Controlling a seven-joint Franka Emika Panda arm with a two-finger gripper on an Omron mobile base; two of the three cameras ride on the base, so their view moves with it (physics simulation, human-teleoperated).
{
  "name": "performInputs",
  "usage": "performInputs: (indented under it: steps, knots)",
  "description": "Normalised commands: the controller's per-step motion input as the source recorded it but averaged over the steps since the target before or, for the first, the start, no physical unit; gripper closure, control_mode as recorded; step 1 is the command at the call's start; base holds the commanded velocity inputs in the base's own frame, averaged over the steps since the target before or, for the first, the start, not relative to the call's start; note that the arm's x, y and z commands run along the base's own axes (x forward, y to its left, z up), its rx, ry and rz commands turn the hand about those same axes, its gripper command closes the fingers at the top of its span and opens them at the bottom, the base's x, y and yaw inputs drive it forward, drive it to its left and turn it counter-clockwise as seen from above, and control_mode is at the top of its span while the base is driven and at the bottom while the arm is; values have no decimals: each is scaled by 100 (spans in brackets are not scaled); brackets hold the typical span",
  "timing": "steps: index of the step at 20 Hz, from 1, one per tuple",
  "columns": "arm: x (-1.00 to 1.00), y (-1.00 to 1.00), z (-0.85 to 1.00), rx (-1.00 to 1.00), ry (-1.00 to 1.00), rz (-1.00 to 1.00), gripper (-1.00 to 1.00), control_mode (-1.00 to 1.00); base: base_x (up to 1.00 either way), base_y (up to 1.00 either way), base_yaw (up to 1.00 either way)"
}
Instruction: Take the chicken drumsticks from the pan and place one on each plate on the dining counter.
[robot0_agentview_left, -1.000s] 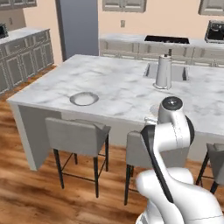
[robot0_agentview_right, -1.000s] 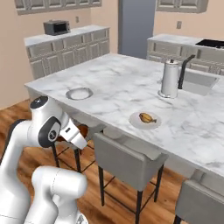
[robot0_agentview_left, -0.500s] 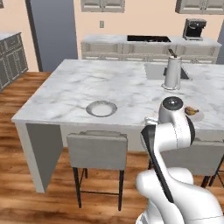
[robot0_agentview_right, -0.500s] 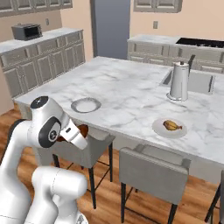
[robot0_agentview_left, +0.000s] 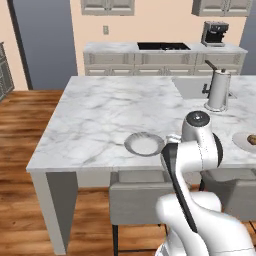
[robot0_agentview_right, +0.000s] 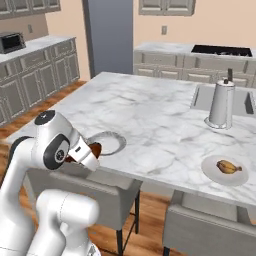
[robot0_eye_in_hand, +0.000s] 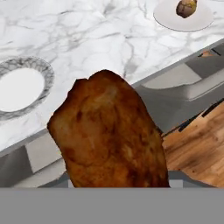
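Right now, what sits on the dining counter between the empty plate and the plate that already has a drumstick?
Nothing: in the right base view, bare marble runs from the empty plate to the filled plate with its drumstick.

The dining counter (robot0_agentview_right: 150, 115) is white marble with grey veins. The near plate (robot0_eye_in_hand: 24, 85) has a dark grey patterned rim and a pale centre. The far plate (robot0_agentview_right: 224, 170), at three o'clock from it, is light grey. Both drumsticks are golden-brown: the held drumstick (robot0_eye_in_hand: 109, 135) darker, the served drumstick (robot0_agentview_right: 227, 166) more orange. The floor (robot0_agentview_left: 20, 130) is reddish-brown wood.
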Motion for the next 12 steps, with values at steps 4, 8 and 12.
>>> performInputs:
  steps: [4, 8, 12]
  knots:
    - [0, 0, 0, 0, 0, 0, 100, 100, 85, 24, -22]
    - [37, 5, 12, 7, -1, -12, 100, -100, 19, 5, -6]
    - [71, 0, 47, 16, 0, -1, 100, -100, 0, 0, 0]
